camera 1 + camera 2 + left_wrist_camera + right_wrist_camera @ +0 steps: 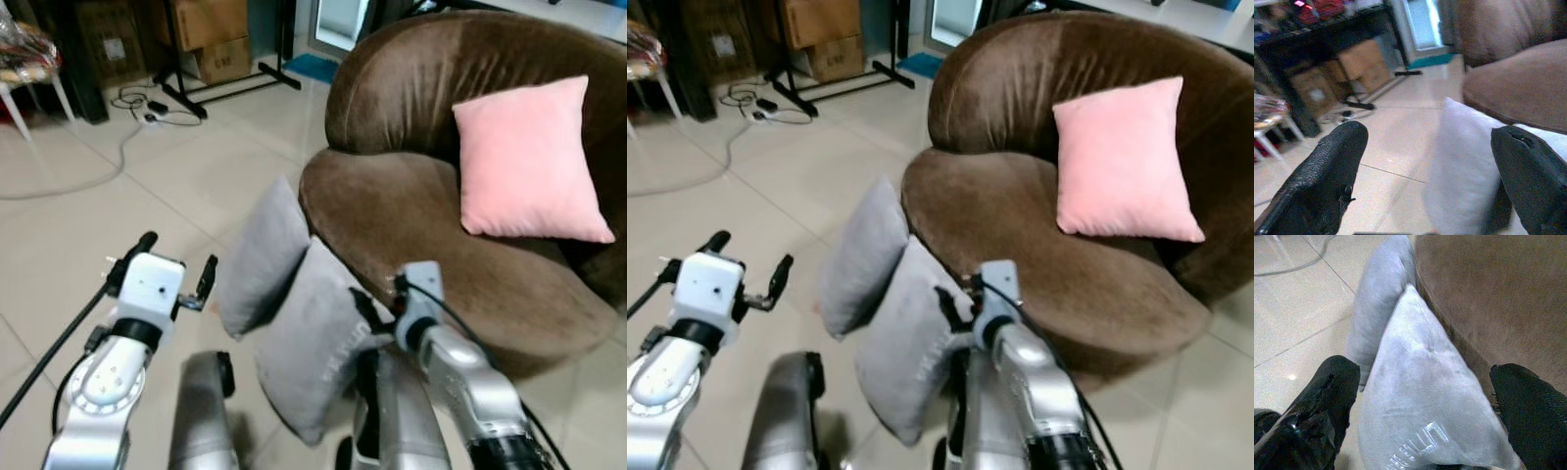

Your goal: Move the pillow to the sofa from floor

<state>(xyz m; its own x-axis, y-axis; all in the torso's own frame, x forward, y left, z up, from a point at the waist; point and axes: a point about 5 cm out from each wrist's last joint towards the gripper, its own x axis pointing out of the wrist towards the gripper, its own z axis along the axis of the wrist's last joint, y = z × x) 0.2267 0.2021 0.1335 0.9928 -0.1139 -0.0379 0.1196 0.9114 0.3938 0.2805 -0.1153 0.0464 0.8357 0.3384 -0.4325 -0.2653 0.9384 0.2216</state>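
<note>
- While two grey pillows are leaning on end against the front of the brown sofa (431, 225), the nearer pillow (313, 343) is sitting at lower centre of the left eye view, bottom edge on the floor (88, 215), long axis running up and tilting toward the seat.
- Right end effector (1420, 406) is sitting right at this pillow; in the right wrist view its fingers (1327, 391) are spread wide, one on each side of the fabric, not yet pinching it.
- Farther pillow (263, 257) is standing just behind, touching the first.
- Left end effector (176, 269) is hovering lower left, fingers spread, holding nothing, just beside the farther pillow.
- Judgement: right arm is nearer; closing, then lifting up and toward the seat is looking like the coming move.
- Pink cushion (529, 162) is already occupying the seat's right.
</note>
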